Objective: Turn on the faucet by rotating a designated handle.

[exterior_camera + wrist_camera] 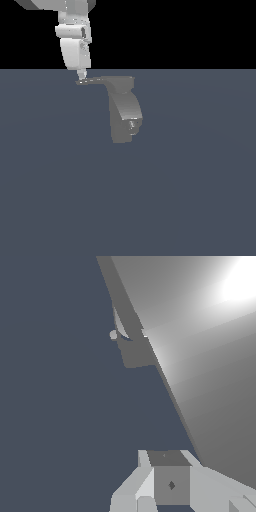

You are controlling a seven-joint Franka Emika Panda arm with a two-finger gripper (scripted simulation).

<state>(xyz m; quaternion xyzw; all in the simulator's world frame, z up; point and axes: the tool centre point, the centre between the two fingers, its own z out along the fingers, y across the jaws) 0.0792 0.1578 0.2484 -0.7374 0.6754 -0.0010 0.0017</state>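
The white arm comes down from the upper part of the exterior view and ends in the end effector (81,75), whose small tip sits right at the outer end of the handle (92,80), at or just above its upper face; contact looks likely but the render is too coarse to be sure. From the end effector, the handle runs away toward the exterior view's right as a thin flat grey strip, joining the top of the faucet (122,107), whose blocky grey body stands beside and below the end effector. The faucet's thick spout curves downward on the side farther from the end effector, ending in a small pale outlet facing the camera. The faucet stands on the slate-blue tabletop (190,200), which fills the lower part of the view beneath both arm and fixture. In the wrist view, the end effector (170,483) shows as pale blocky parts with a dark grey square face between them; a broad, brightly lit grey surface lies close alongside it, and the dark strip along that surface's edge is probably the handle (127,311), though it is hard to read. Whether the fingers are apart or together cannot be told from either view.
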